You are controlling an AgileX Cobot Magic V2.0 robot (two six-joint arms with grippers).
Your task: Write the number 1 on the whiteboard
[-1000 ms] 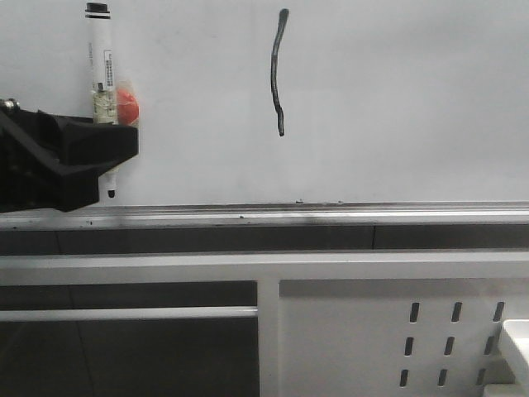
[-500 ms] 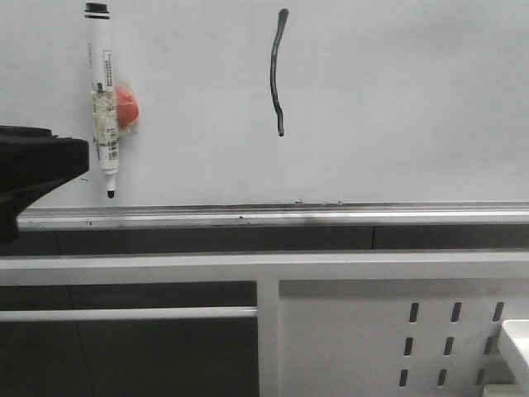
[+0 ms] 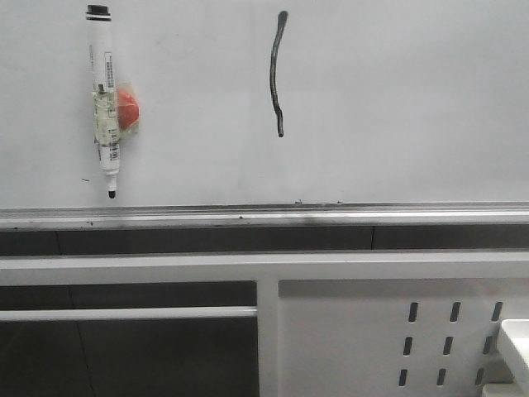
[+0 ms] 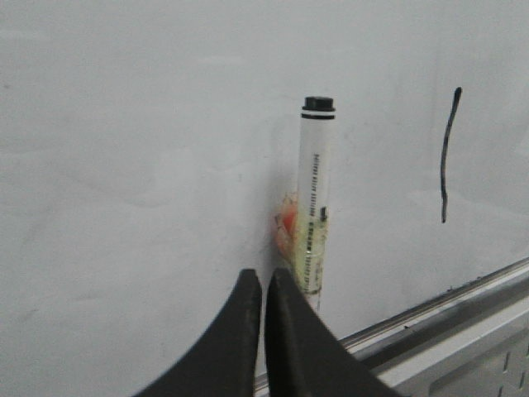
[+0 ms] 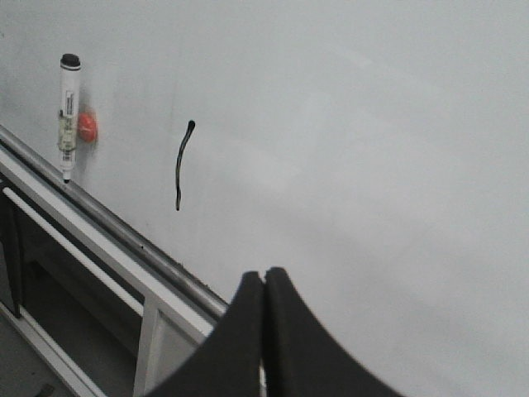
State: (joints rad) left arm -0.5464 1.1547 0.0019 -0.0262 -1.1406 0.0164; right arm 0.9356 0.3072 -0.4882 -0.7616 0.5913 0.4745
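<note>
I see the number 1 (image 3: 278, 73) drawn on the whiteboard (image 3: 397, 99), right of the marker pen (image 3: 102, 91). Pen looks light, stiff, slick; I'd grip mid-barrel. Left end effector (image 4: 263, 285) and right end effector (image 5: 264, 285) are both pressed together, empty.

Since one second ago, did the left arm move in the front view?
Yes. It covered the lower part of the marker then; it has withdrawn leftward, out of that view, and the marker stays on the whiteboard.

white frame panel (image 3: 347, 331), slotted holes | dark gap beneath
</note>
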